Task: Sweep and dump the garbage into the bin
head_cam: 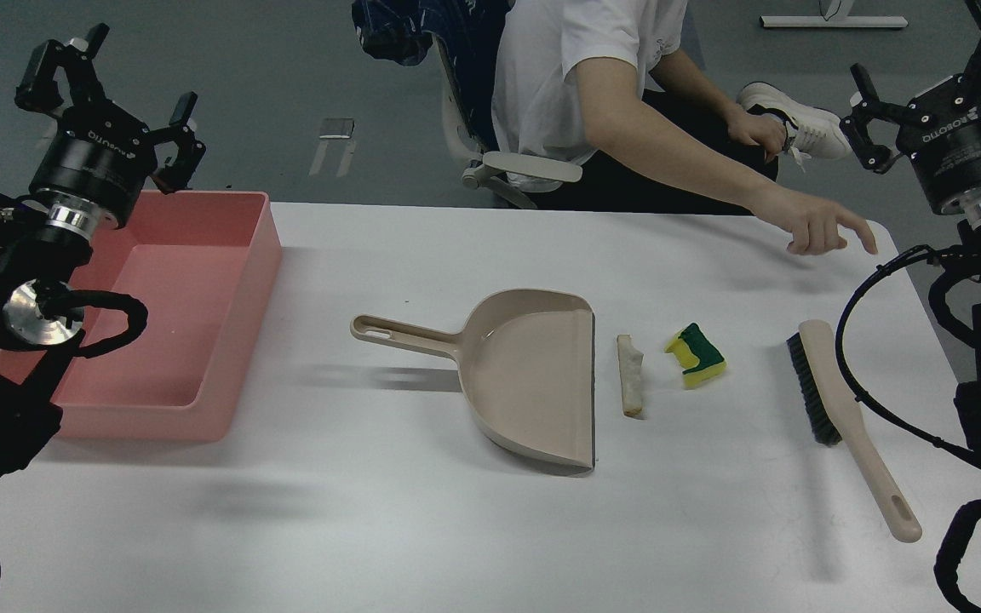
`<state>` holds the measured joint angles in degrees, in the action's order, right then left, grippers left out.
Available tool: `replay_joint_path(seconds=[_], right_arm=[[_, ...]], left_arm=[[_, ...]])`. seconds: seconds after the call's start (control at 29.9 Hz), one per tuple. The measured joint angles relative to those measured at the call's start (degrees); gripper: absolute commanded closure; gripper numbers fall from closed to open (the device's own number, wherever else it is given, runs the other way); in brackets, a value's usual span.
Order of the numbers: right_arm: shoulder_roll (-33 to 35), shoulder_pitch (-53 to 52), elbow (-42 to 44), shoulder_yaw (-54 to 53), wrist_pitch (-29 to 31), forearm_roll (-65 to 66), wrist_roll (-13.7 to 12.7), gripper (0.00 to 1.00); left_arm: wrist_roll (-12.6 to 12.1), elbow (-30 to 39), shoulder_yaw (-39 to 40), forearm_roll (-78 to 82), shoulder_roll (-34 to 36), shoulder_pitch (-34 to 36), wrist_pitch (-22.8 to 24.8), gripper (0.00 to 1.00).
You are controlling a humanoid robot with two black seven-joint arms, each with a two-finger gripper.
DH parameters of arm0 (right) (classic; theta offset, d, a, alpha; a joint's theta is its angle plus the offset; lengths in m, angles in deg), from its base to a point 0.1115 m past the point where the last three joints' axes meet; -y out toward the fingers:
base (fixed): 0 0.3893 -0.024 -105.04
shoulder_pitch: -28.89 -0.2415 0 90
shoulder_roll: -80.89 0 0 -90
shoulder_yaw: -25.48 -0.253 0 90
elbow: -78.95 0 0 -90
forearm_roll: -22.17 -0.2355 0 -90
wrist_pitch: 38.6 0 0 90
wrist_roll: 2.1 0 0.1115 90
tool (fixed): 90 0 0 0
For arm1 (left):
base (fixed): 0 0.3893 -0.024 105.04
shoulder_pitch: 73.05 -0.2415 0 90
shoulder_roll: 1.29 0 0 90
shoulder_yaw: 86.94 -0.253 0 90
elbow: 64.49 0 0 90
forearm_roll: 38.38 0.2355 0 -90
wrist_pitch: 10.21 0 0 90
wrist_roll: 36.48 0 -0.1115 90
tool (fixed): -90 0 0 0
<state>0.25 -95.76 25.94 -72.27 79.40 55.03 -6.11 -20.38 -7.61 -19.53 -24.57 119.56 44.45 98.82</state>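
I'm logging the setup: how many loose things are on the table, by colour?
Pink: 1, the bin
Beige: 2, dustpan and brush
Yellow-green: 1, sponge
Pale tan: 1, bread slice
Total: 5

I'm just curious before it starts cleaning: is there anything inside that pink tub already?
The pink tub looks empty: only its bare pink floor shows. The left arm covers its near left part, so that corner stays unseen. The sponge and bread slice lie on the table.
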Motion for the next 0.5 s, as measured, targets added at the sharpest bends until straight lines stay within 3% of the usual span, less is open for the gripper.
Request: replay_joint_path(seconds=[0.5], right_arm=[[0.39, 0.80, 0.11, -0.09, 0.00, -0.05, 0.05, 0.00]], left_arm=[[0.18, -0.45, -1.91, 0.09, -0.08, 1.62, -0.30, 0.02]])
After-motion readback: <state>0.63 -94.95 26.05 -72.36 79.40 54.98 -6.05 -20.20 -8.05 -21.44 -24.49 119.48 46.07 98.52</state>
